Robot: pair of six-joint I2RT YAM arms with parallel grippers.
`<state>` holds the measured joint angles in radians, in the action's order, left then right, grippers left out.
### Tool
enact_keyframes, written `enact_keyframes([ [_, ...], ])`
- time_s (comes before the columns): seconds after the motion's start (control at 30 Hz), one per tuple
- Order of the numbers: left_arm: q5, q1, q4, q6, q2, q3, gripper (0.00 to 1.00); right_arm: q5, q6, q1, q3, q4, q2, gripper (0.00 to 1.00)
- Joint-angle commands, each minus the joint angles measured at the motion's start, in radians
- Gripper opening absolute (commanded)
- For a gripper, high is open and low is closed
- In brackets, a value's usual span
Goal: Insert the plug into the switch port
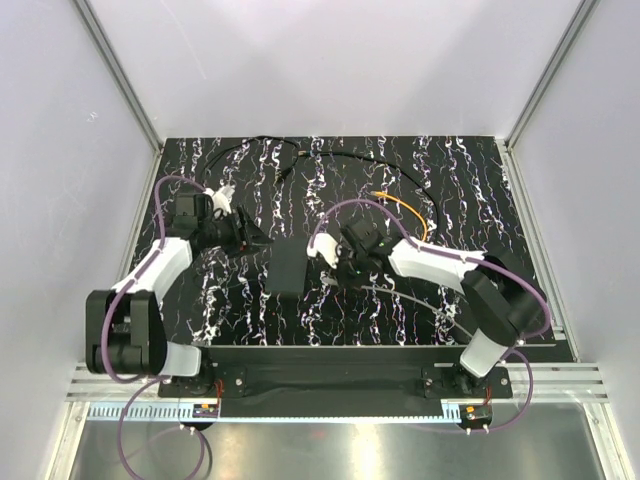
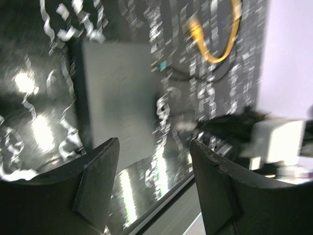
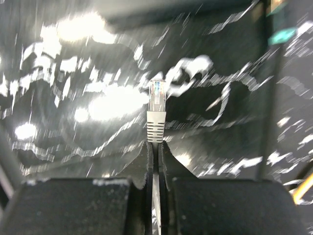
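Observation:
The flat matte-black box [image 1: 289,270] with the switch port lies mid-mat; the port itself cannot be made out. In the left wrist view the box [image 2: 117,98] lies ahead of my open, empty left gripper [image 2: 154,147]. From above, the left gripper [image 1: 255,238] hovers just left of the box's far end. My right gripper [image 3: 157,143] is shut on a grey cable, and its clear plug [image 3: 156,110] with a grey boot sticks out past the fingertips. From above, the right gripper [image 1: 335,268] sits just right of the box.
A yellow cable [image 1: 405,210] curves behind the right gripper and also shows in the left wrist view [image 2: 215,46]. A thin black cord [image 1: 330,155] loops across the back of the black marbled mat [image 1: 460,180]. White walls enclose three sides.

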<state>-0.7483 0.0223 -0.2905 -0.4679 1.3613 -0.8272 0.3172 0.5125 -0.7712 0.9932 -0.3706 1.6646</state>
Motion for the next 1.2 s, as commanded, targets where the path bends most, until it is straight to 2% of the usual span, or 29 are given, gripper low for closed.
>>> enact_keyframes([
  [0.0, 0.037, -0.004, -0.081, 0.130, 0.059, -0.029, 0.63, -0.012, -0.057, -0.007, 0.081, 0.079, 0.033, 0.00],
  [0.33, 0.021, -0.001, -0.118, 0.186, 0.271, -0.105, 0.61, -0.041, -0.058, -0.005, 0.248, 0.026, 0.202, 0.00],
  [1.17, 0.092, 0.062, -0.171, 0.239, 0.426, -0.213, 0.55, -0.075, -0.049, -0.005, 0.232, 0.142, 0.241, 0.00],
])
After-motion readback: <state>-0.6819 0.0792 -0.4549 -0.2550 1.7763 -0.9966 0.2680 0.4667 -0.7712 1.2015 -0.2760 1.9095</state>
